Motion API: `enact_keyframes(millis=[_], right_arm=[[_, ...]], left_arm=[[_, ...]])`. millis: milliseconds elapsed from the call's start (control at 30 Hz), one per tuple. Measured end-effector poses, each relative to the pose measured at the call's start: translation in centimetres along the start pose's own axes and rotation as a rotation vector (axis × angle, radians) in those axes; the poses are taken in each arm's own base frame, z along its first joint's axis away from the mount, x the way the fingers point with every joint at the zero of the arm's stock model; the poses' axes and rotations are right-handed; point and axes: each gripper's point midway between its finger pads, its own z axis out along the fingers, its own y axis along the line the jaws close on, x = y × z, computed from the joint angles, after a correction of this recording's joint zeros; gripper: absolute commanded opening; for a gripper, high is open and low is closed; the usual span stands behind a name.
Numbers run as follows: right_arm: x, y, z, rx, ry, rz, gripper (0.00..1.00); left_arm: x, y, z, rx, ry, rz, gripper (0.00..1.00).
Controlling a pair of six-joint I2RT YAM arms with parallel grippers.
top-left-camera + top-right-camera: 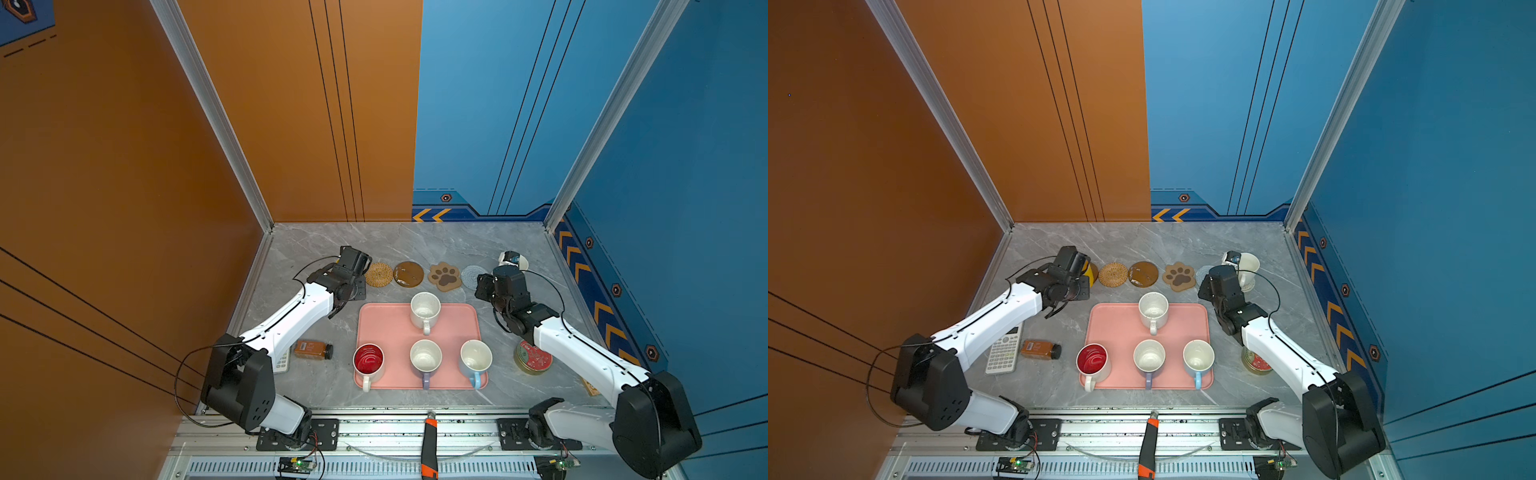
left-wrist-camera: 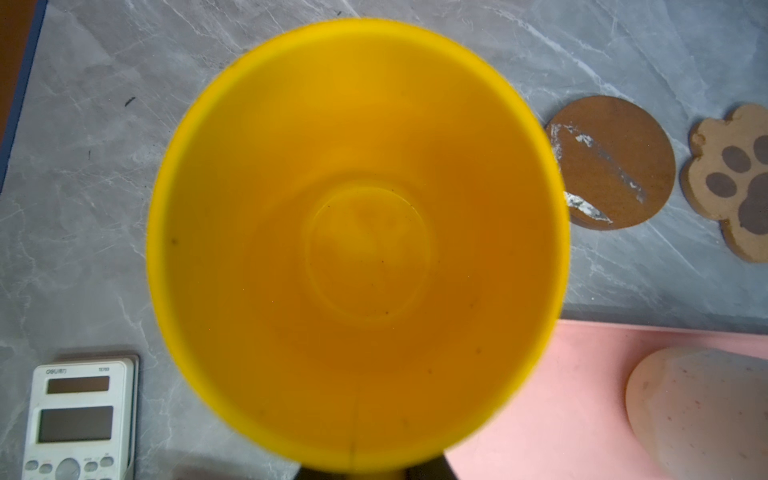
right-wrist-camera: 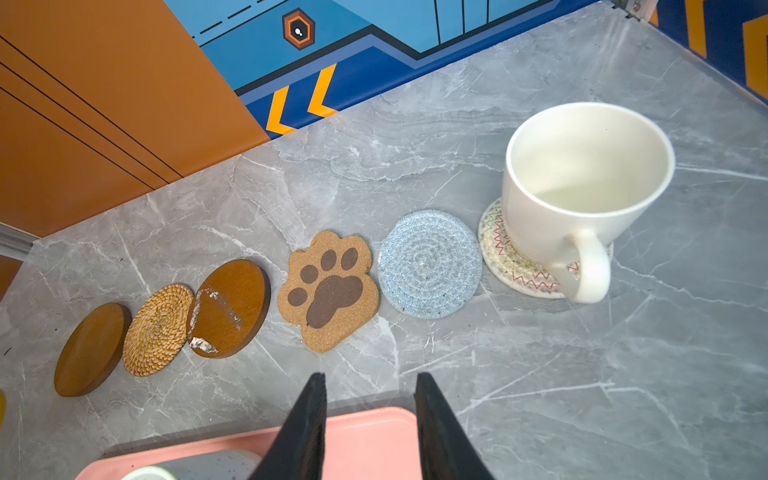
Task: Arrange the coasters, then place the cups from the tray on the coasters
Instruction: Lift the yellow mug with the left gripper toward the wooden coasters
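Note:
My left gripper [image 1: 1077,266] is shut on the yellow cup [image 2: 357,241], which fills the left wrist view and hangs at the left end of the coaster row. The row holds a bare brown disc [image 3: 92,349], the rattan coaster [image 1: 378,274], a scratched brown disc [image 1: 408,274], the paw coaster [image 1: 445,276], the grey-blue coaster [image 3: 430,264] and the cream woven coaster [image 3: 519,270]. The cream-white cup [image 3: 582,187] stands on that last one. My right gripper [image 3: 370,376] is open and empty over the pink tray's [image 1: 386,332] far right corner. On the tray stand the speckled [image 1: 425,309], red-inside [image 1: 368,359], lilac [image 1: 425,356] and light blue [image 1: 476,357] cups.
A calculator [image 1: 1005,353] and an amber bottle [image 1: 313,350] lie left of the tray. A red-and-gold tin [image 1: 534,357] sits right of it, partly under my right arm. An orange-handled tool [image 1: 430,444] rests on the front rail. Walls close the back and both sides.

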Motion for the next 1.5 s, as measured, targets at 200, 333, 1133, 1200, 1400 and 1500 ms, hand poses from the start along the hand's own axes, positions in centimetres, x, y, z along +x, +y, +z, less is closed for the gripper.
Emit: enact_keyframes(millis=[200,333,1133,1200,1400,1500], right_arm=[[-0.1,0.1,0.2,0.001,0.004,-0.001,0.34],[-0.1,0.1,0.3,0.002,0.005,-0.001,0.34],[0.4,0.4,1.0,0.0,0.047,-0.006,0.34],[0.6,0.3,1.2,0.002,0.056,-0.008,0.34],[1.0,0.6,1.7,-0.004,0.081,-0.012,0.34],[1.2,0.7,2.0,-0.003,0.09,-0.014,0.34]], left_arm=[[-0.4,0.5,1.7,-0.008,0.027,0.003,0.0],[-1.3,0.7,2.5,-0.004,0.023,-0.008,0.0],[-3.6,1.8,7.9,0.012,0.058,-0.086,0.0],[-3.8,1.8,8.2,0.011,0.06,-0.089,0.0],[-4.6,1.7,8.9,0.011,0.053,-0.09,0.0],[-4.5,1.7,9.3,0.01,0.058,-0.084,0.0]])
